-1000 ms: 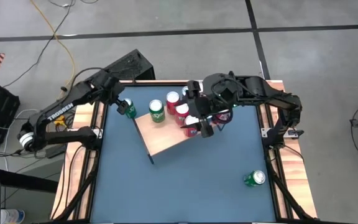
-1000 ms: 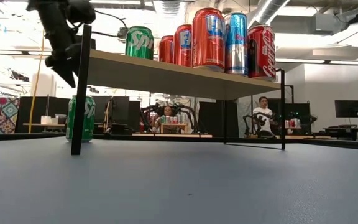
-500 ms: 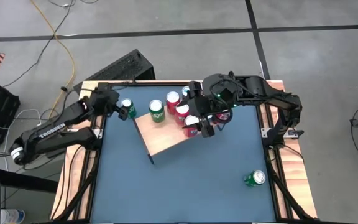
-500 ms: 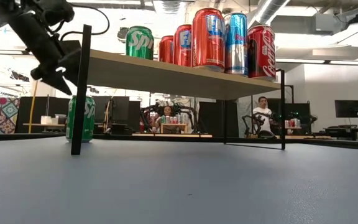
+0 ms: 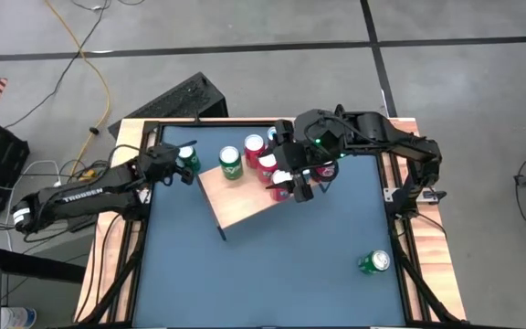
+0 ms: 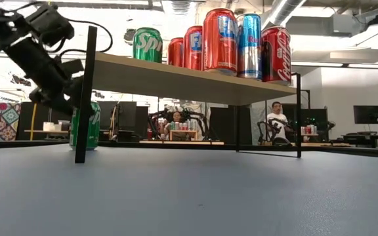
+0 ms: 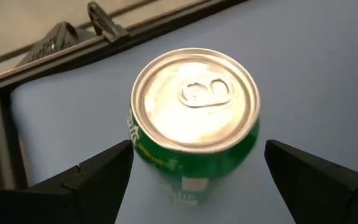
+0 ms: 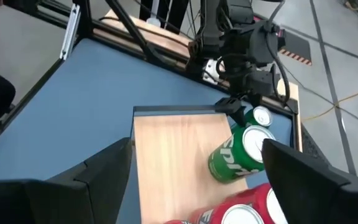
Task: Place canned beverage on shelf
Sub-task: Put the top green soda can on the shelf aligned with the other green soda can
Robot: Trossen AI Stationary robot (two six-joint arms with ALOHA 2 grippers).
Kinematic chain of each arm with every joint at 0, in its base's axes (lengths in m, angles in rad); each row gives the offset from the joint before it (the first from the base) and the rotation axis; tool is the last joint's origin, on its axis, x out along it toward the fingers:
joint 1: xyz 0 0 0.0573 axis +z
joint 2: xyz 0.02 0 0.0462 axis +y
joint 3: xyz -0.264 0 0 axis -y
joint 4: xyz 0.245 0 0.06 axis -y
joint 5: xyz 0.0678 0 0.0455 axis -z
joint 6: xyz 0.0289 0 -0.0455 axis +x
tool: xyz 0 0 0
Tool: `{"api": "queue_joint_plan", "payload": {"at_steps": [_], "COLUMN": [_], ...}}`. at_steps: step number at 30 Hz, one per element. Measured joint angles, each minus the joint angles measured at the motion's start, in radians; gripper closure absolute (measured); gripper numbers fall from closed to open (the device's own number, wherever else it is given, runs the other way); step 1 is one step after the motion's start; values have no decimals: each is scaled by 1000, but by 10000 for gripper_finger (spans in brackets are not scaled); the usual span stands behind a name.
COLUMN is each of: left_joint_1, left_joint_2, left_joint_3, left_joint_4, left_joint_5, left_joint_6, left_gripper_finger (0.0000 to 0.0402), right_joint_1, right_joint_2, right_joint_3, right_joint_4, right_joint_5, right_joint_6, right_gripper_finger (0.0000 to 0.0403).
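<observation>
Green can [image 7: 193,118] upright on blue table [image 5: 281,265], beside shelf [image 5: 245,203]; left gripper [image 5: 173,165] wide open around it, not gripping; right gripper [image 5: 295,187] wide open, empty, above shelf.

Green can [image 7: 194,124] upright on blue tabletop, centred between open left gripper [image 5: 173,164] fingers, untouched. Shelf [image 5: 245,196] just beyond it holds upright cans; another green can [image 5: 373,262] far off.

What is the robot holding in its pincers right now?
Nothing. The left pincer is open around a green can standing on the table, not gripping it. The right pincer hangs open above the shelf.
</observation>
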Motion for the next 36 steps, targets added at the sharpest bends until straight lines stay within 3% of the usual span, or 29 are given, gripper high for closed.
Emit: {"api": "queue_joint_plan", "payload": {"at_steps": [6,10,17,19,22,32,36], "left_joint_1": [0,0,0,0,0,0,0], "left_joint_2": [0,0,-1,0,1,-17,-24], "left_joint_3": [-131,-165,-186,-186,-188,-188,-188], "left_joint_4": [224,251,231,238,259,320,314], "left_joint_5": [-18,-16,-16,-18,-17,-23,-20], "left_joint_6": [-8,-29,-37,-28,-26,-33,2], "left_gripper_finger": [52,66,170,174,228,327,340], "right_joint_1": [0,0,1,1,0,1,1], "right_joint_2": [7,15,13,13,12,12,12], "right_joint_3": [0,-1,0,0,0,0,0], "right_joint_4": [-12,-23,-19,-19,-17,-18,-22], "right_joint_5": [0,-1,-1,-2,-2,-3,-3], "right_joint_6": [16,24,24,24,26,26,50], "right_gripper_finger": [56,56,56,56,56,55,56]}}
